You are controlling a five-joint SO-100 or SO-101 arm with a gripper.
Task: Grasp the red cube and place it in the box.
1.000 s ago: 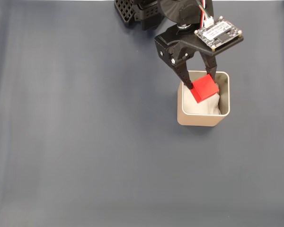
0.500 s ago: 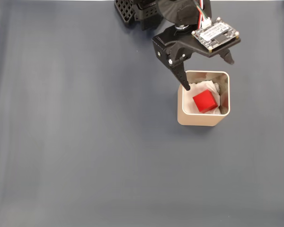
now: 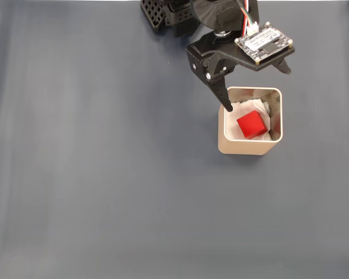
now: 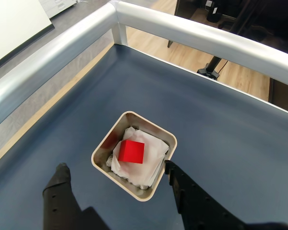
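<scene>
Here, your gripper (image 3: 257, 87) is hanging with its jaws spread wide and nothing between them. In the wrist view the gripper (image 4: 116, 166) is showing one dark fingertip (image 4: 62, 168) off the near-left side of the box (image 4: 102, 146) and the other fingertip (image 4: 169, 166) just beside its near-right wall; neither is touching the cube.

Directly below and slightly ahead of the jaws, the red cube (image 4: 132, 151) is sitting inside the box, resting on the crumpled white paper lining (image 4: 151, 152). In the fixed view the red cube (image 3: 250, 124) is lying near the middle of the box (image 3: 247, 147), fully within its walls, with the paper lining (image 3: 240, 110) showing around it.

You are, by this evidence, at the release step, and the placement itself is looking complete. The next move is calling for a clean retreat: you are advised to lift the arm straight away from the box, keeping the jaws spread, so that neither finger clips the thin rim or drags the container across the dark table mat (image 3: 104, 174). The box is holding nothing else visible.
</scene>
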